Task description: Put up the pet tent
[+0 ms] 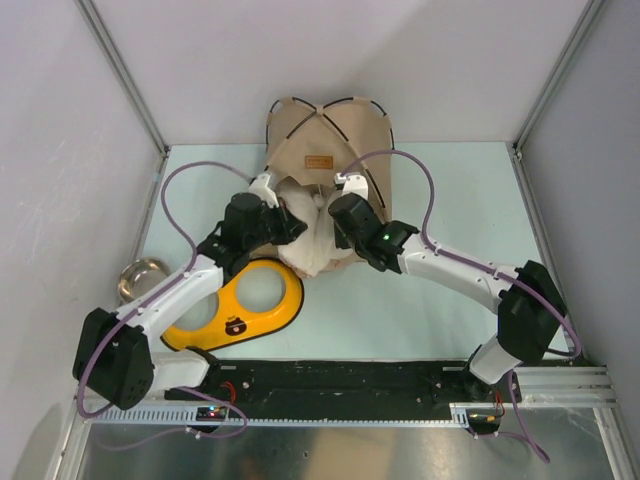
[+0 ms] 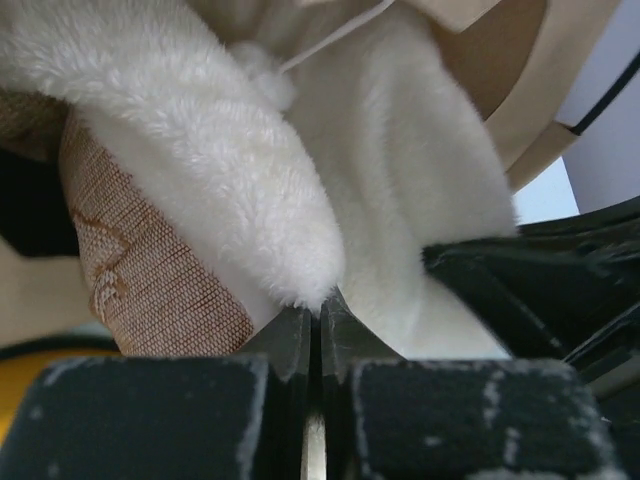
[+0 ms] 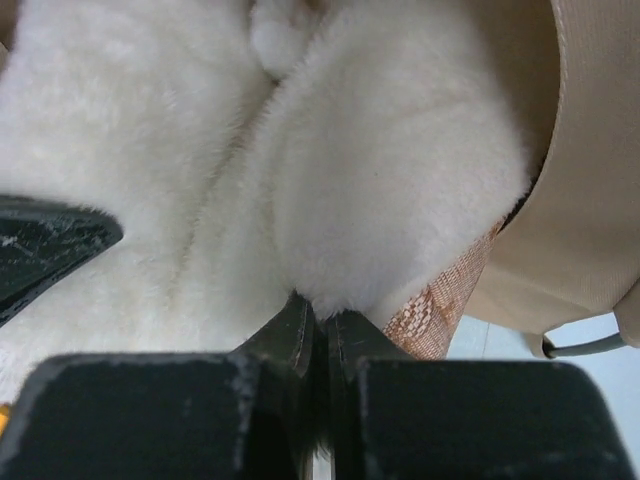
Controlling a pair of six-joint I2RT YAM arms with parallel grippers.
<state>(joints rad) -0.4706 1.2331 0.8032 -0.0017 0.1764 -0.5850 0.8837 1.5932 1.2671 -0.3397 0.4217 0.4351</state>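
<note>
The tan pet tent (image 1: pixel 330 135) stands at the back of the table with black poles and a brown label patch (image 1: pixel 318 161). A cream fluffy pillow (image 1: pixel 312 240) sits folded at its opening. My left gripper (image 1: pixel 286 224) is shut on the pillow's left edge (image 2: pixel 270 200); its tips (image 2: pixel 320 310) pinch the fur. My right gripper (image 1: pixel 334 226) is shut on the pillow's right edge (image 3: pixel 400 180); its tips (image 3: pixel 322 315) pinch the fur too. The white pom-pom (image 2: pixel 262 65) hangs on its string above the pillow. Tan tent fabric (image 3: pixel 590 150) shows behind. The tent's floor is hidden.
A yellow double-bowl feeder (image 1: pixel 240 305) lies on the table under my left arm. A metal bowl (image 1: pixel 143 275) sits at the left edge. Grey walls close in the table on three sides. A black rail (image 1: pixel 340 380) runs along the near edge.
</note>
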